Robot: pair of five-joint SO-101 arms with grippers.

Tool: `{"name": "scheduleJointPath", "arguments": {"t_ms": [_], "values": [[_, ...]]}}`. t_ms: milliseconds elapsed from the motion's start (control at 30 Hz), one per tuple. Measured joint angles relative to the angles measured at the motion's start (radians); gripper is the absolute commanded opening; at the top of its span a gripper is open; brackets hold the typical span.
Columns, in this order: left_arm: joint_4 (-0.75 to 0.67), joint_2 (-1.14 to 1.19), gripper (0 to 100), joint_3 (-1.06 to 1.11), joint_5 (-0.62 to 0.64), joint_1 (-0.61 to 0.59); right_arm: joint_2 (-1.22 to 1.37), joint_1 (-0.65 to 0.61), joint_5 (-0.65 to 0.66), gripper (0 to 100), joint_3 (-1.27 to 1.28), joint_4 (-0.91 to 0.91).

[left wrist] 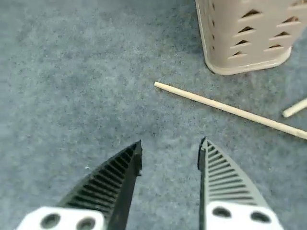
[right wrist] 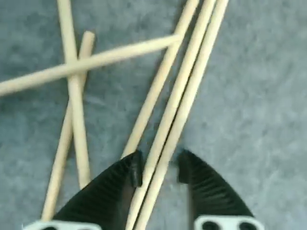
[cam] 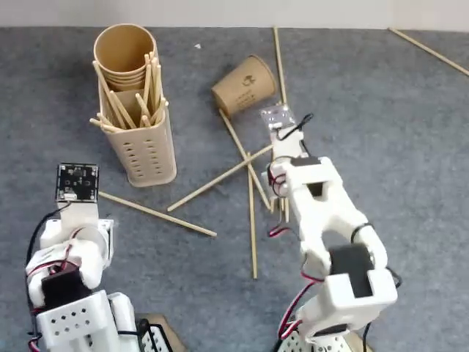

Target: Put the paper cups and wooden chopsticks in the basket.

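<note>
Near the middle of the surface, the right end effector [right wrist: 158,165] sits low, its jaws narrow on either side of two pale, straight chopsticks [right wrist: 187,96] lying side by side. The step in hand looks like a chopstick pick-up, and next it would need to close, lift and carry them to the crowded basket [cam: 150,150] at the far left. The left end effector [left wrist: 170,153] hangs half open near another stick [left wrist: 225,108], and a brown cup [cam: 245,86] lies tipped toward the far edge.
</note>
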Motion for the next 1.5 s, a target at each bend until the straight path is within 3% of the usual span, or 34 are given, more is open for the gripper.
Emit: {"name": "scheduleJointPath", "arguments": {"t_ms": [300,367,433,767,900,1067,1200,1333,1500], "values": [[-0.041,0.0,20,0.068,0.0,0.0,0.137,0.008,0.006,18.0,-0.081,0.0],[-0.041,0.0,20,0.068,0.0,0.0,0.144,0.028,0.006,12.4,-0.092,0.0],[-0.041,0.0,20,0.068,0.0,0.0,0.143,0.043,0.006,0.2,-0.094,0.0],[-0.041,0.0,20,0.068,0.0,0.0,0.138,0.072,0.006,3.3,-0.107,0.0],[-0.041,0.0,20,0.068,0.0,0.0,0.017,0.081,0.006,0.1,-0.101,-0.02],[-0.041,0.0,20,0.068,0.0,0.0,-0.324,0.106,-0.005,0.5,-0.103,-0.212],[-0.041,0.0,20,0.068,0.0,0.0,-0.597,0.066,-0.176,0.5,-0.057,-0.442],[-0.041,0.0,20,0.068,0.0,0.0,-0.729,-0.043,-0.31,0.5,0.008,-0.677],[-0.048,0.0,20,0.089,0.0,0.0,-0.701,-0.221,-0.347,0.5,0.018,-0.959]]}}
